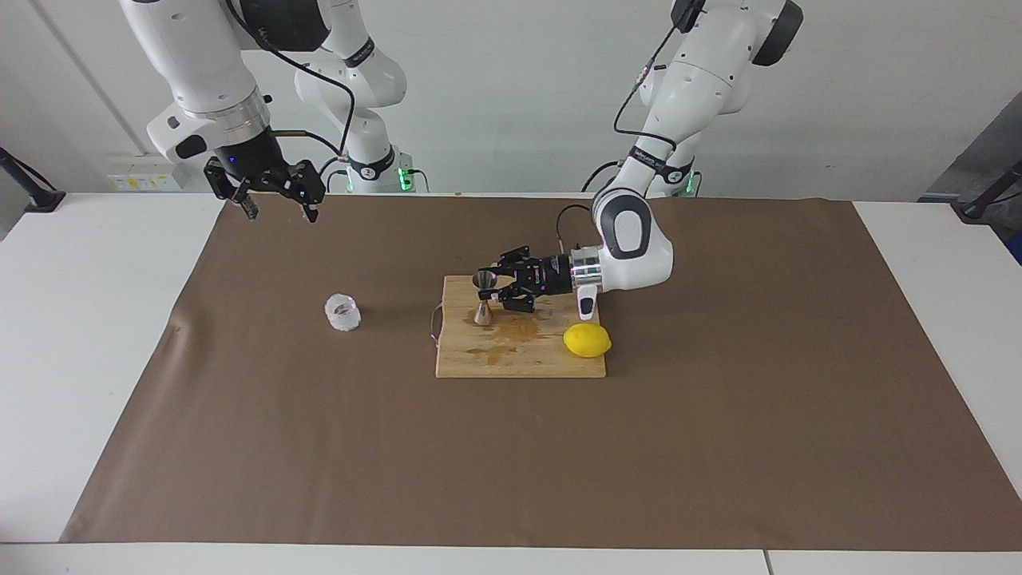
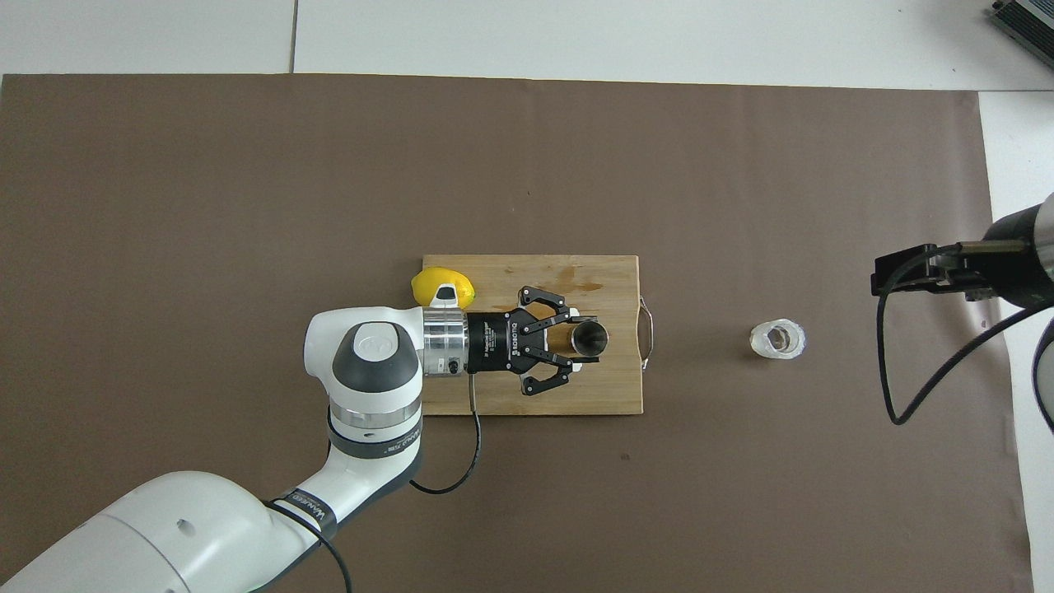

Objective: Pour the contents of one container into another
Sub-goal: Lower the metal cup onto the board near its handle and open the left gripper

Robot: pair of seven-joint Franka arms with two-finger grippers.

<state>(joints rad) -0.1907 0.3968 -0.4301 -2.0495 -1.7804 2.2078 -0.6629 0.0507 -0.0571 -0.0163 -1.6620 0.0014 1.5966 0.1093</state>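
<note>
Facing view: steel jigger [image 1: 484, 296], shiny, hourglass shape w/ two cones meeting at a narrow waist, stands upright on a wooden cutting board [image 1: 519, 359] at mid-table. Board is rectangular, pale wood grain, w/ a thin metal handle at the end toward the right arm, and darker brownish wet-looking stains on its surface next to the jigger. Left gripper [image 1: 497, 292] lies horizontal, low over the board, fingers spread apart w/ the jigger between the tips; can't tell if the pads touch it. Overhead view shows the same: left gripper [image 2: 576, 339] fingers spread either side of the jigger [image 2: 589, 338], whose open top cone looks dark inside; contents can't be read.

Glass cup [image 1: 342, 311], small, squat, clear w/ a textured frosted-looking wall, sits upright on the brown mat [image 1: 718, 447], well apart from the board, toward the right arm's end. Seen from above, the cup [image 2: 777, 338] interior looks clear; any liquid can't be made out.

Lemon [image 1: 587, 339], smooth, yellow, oval, rests at the board's edge toward the left arm's end.

Right gripper [image 1: 275, 200] hangs high near the mat's corner, fingers parted, holding nothing.
</note>
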